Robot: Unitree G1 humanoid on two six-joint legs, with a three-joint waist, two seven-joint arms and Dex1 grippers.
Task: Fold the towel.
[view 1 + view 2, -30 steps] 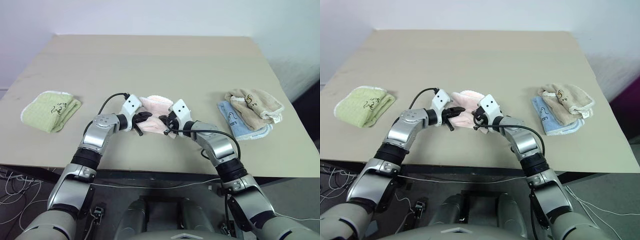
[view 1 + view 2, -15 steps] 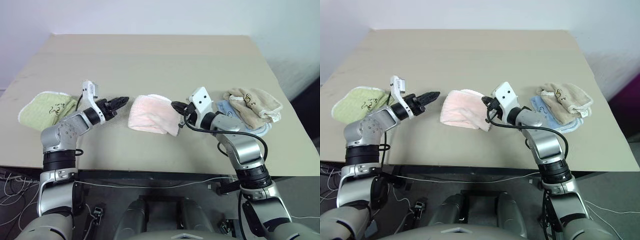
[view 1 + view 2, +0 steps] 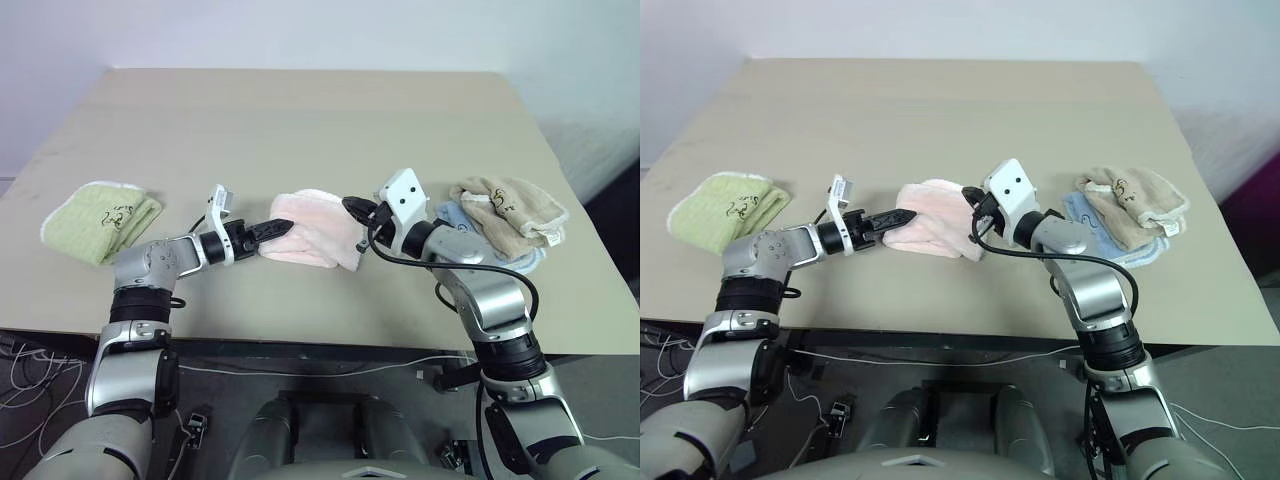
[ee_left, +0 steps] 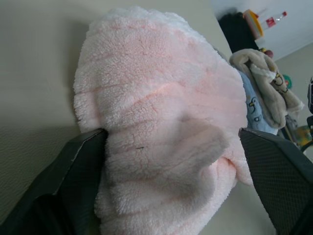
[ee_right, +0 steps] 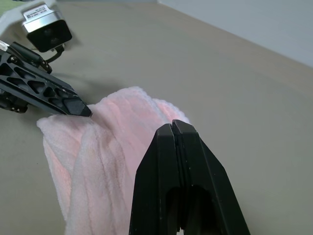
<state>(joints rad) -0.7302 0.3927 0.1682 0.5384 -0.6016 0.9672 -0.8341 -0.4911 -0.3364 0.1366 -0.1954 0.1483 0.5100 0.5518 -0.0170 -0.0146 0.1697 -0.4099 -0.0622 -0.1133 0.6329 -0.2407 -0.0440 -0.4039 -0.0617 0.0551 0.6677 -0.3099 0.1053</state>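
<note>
Pink towel (image 3: 312, 240) bunched mid-table (image 3: 300, 120), between green towel (image 3: 100, 220) and tan towel (image 3: 505, 208). Left gripper (image 3: 278, 229) spread wide around towel's near-left edge, not yet clamped. Right gripper (image 3: 352, 209) pinched shut, empty, at towel's right edge. Likely regrasp step; next: clamp left edge.

A second ago both grippers met over the pale pink terry-cloth towel (image 3: 312, 240) near the table's front edge. Since then the left gripper (image 3: 280, 229) swung out toward the light green folded towel (image 3: 103, 219), then returned; its jaws now stand wide apart at the pink towel's left end. The right gripper (image 3: 354, 210) has drawn back to the pink towel's right end, jaws pressed together. The pink towel now lies flatter and broader.
</note>
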